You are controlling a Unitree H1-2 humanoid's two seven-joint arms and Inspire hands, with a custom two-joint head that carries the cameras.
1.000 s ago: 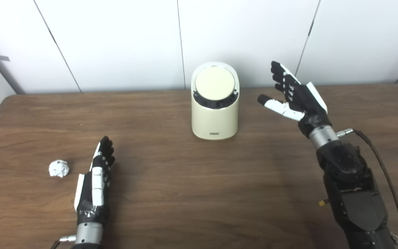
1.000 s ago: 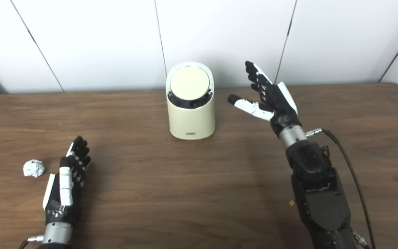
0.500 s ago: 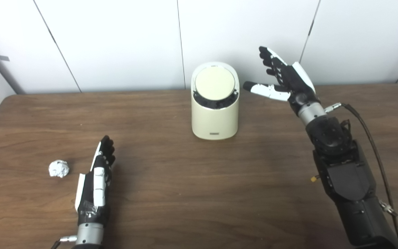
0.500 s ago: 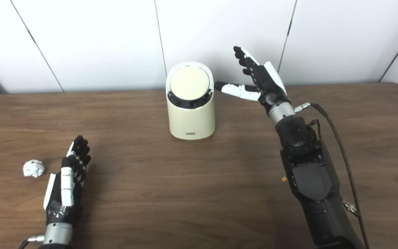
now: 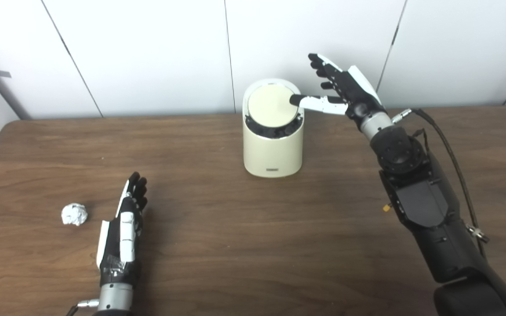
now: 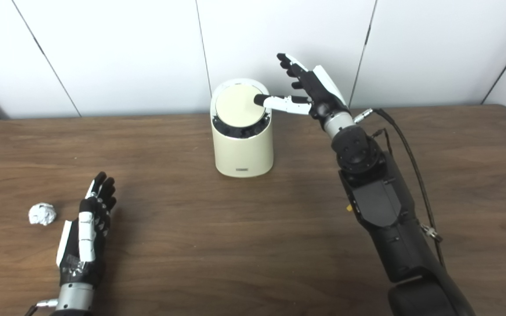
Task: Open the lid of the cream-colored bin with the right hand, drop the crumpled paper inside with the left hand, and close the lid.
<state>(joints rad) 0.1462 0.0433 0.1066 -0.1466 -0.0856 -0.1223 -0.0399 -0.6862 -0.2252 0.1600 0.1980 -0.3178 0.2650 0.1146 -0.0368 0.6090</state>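
The cream-colored bin (image 5: pixel 273 149) stands at the back middle of the wooden table, its round lid (image 5: pixel 271 104) down and tilted toward me. My right hand (image 5: pixel 343 90) is raised beside the bin's upper right, open, with the thumb tip over the lid's right edge; contact cannot be told. The crumpled paper ball (image 5: pixel 74 214) lies on the table at the near left. My left hand (image 5: pixel 123 228) is held upright and open above the table just right of the paper, apart from it.
The brown table (image 5: pixel 235 245) runs wide to both sides, its far edge against a white panelled wall (image 5: pixel 147 52). A black cable (image 5: pixel 448 149) loops from the right wrist along the forearm.
My right hand has risen and swung left from beside the bin, bringing its thumb over the lid's right edge. The left hand, paper and bin have stayed put.
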